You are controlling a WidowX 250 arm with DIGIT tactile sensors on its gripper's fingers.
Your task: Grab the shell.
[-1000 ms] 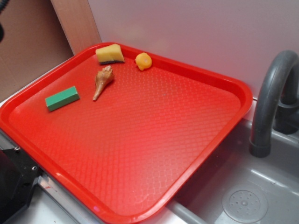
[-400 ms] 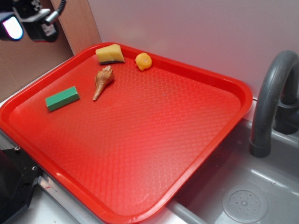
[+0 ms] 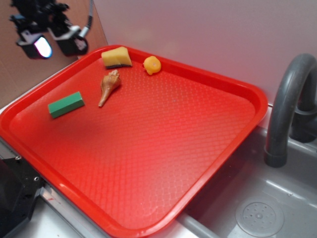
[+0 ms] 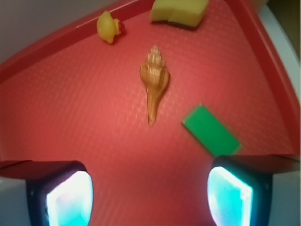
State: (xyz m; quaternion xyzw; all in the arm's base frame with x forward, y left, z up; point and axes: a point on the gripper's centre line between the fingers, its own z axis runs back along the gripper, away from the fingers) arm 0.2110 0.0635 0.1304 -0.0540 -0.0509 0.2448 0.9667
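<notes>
The tan-brown spiral shell (image 3: 109, 86) lies flat on the red tray (image 3: 198, 163), knobby end toward the back, thin point toward the front left. In the wrist view the shell (image 4: 154, 83) sits ahead of the jaws, point toward me. My gripper (image 3: 54, 44) hovers in the air at the upper left, over the tray's far-left edge, well apart from the shell. It is open, and the wide gap of the gripper (image 4: 149, 197) holds nothing.
On the tray are a green block (image 3: 66, 104) left of the shell, a yellow sponge (image 3: 116, 57) at the back and a round yellow-orange toy (image 3: 152, 65) beside it. A grey sink (image 3: 257, 208) and faucet (image 3: 285, 106) stand to the right.
The gripper came into view at the upper left and has moved right and down toward the tray's back-left corner. The objects on the tray have not moved.
</notes>
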